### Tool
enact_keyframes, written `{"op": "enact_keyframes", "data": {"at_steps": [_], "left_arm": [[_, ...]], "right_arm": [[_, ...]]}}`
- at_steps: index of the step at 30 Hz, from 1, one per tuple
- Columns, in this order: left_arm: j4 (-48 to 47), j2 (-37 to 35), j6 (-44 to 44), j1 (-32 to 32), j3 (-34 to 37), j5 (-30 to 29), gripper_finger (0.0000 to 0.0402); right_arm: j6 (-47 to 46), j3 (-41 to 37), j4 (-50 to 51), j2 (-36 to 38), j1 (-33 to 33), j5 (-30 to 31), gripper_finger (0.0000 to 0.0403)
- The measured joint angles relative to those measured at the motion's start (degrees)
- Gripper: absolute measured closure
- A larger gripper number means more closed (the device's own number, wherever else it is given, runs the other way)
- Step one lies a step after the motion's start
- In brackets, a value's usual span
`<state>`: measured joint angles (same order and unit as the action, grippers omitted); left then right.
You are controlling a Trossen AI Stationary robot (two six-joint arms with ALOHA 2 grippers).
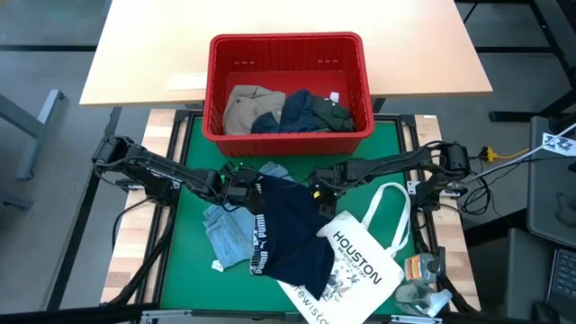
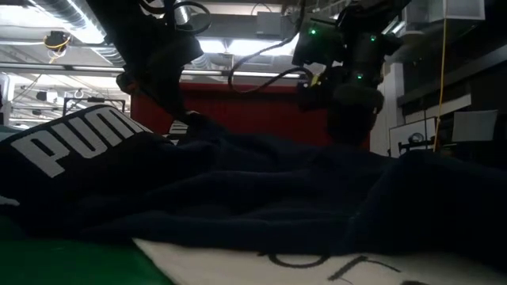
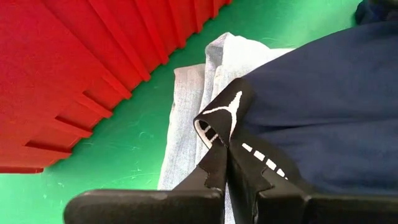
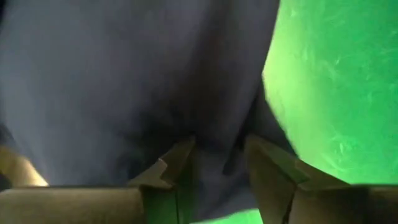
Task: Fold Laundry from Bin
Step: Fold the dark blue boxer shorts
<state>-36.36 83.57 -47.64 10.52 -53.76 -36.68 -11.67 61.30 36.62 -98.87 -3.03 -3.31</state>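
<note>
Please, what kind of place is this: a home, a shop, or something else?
Most likely a robotics lab or workshop, not a home. The low view shows bare ceiling ducts and hanging cables. The green mat sits in a metal frame beside a plain wooden table, and the floor around is bare grey.

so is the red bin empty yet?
No. The red bin still holds a khaki garment, a navy one and a dark green one.
</note>
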Motion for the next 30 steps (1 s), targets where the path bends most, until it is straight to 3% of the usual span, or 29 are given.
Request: {"op": "enact_keyframes", "data": {"at_steps": [5,12,21,30], "left_arm": [[-0.04,0.0,0.06,0.0,-0.01,0.11,0.0401],[-0.02,0.0,0.2,0.0,-0.02,0.13,0.0401],[-0.04,0.0,0.2,0.0,-0.01,0.15,0.0401],[-0.04,0.0,0.2,-0.01,0.0,0.14,0.0401]], "right_arm": [[0.37,0.0,1.81,0.12,0.0,-0.38,0.0308],[0.41,0.0,1.65,0.26,0.0,-0.29,0.0395],[0.26,0.0,-0.12,0.26,0.0,0.57,0.0398],[-0.6,0.01,2.04,0.31,0.0,10.25,0.0401]]}}
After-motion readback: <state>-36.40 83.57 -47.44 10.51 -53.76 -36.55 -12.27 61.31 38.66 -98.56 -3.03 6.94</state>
